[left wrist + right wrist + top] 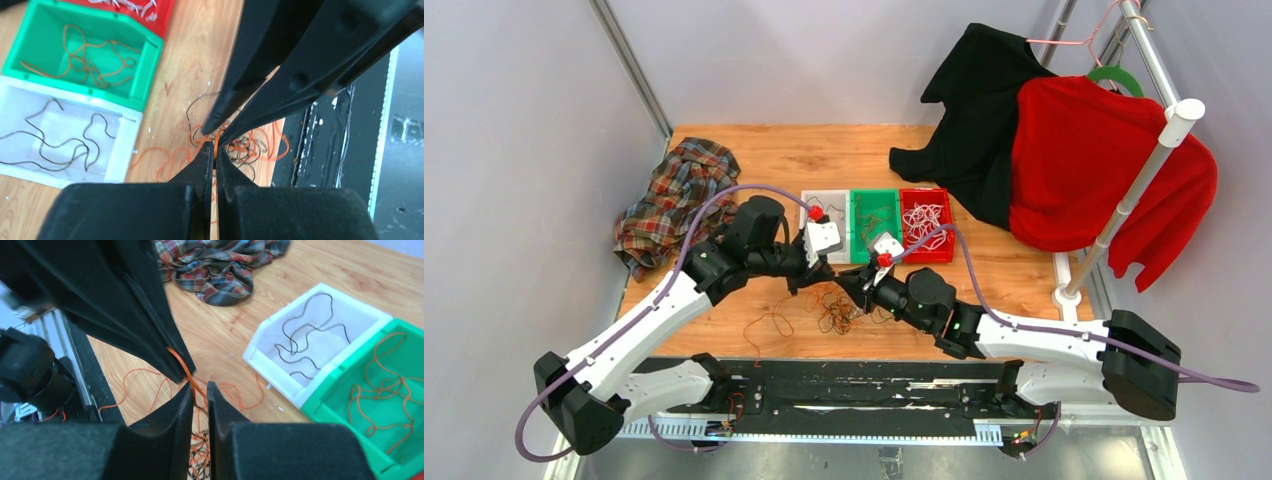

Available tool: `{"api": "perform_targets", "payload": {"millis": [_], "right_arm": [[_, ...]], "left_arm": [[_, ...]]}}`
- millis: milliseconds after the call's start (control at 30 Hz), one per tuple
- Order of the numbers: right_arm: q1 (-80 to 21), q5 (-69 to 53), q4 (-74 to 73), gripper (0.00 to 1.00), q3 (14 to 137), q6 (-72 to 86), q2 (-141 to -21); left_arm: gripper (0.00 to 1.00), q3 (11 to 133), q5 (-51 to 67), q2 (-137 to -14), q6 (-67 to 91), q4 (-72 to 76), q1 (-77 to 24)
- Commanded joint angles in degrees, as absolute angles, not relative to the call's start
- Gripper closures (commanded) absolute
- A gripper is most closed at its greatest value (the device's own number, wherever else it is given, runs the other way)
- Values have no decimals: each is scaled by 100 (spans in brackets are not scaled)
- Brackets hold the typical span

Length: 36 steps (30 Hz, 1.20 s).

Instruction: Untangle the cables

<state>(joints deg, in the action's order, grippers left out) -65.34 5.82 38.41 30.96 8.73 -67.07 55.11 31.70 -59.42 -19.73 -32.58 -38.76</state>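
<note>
Left wrist: my left jaws clamp orange cable | right wrist: right jaws near-shut, grip unclear | overhead: too small to tell.

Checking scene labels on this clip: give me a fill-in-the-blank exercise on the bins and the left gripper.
The white bin holds ___ cables.
The green bin holds ___ cables.
The red bin holds ___ cables.
The left gripper is shut on an ___ cable from the tangle.
Missing words: black; orange; white; orange.
</note>
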Motion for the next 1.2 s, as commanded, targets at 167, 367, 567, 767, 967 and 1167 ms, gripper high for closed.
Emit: {"api": "perform_targets", "payload": {"millis": [167, 367, 567, 767, 967, 1167], "right_arm": [[-6592, 2229, 4148, 61, 2926, 1327, -7060], [-6601, 2757, 4566, 61, 3157, 1295, -7417], [-6609, 3252, 4647, 61, 3352, 1233, -7867], [-6609, 3362, 5293, 61, 2978, 1360, -8421], [-6609, 3373, 6169, 60, 2413, 1504, -8622], [-6609, 3432, 6327, 61, 1990, 1745, -8534]], "left_arm": [[99, 6537, 3372, -5806, -1689, -3655, -3902], [99, 6668, 3512, -5781, -1613, -4019, -3902], [99, 7214, 3650, -5867, -1682, -4431, -3902], [99, 8724, 3487, -6205, -2150, -5312, -3902], [100, 9952, 2987, -6319, -2382, -5715, -3902], [100, 10623, 2793, -6426, -2534, -5906, -3902]]}}
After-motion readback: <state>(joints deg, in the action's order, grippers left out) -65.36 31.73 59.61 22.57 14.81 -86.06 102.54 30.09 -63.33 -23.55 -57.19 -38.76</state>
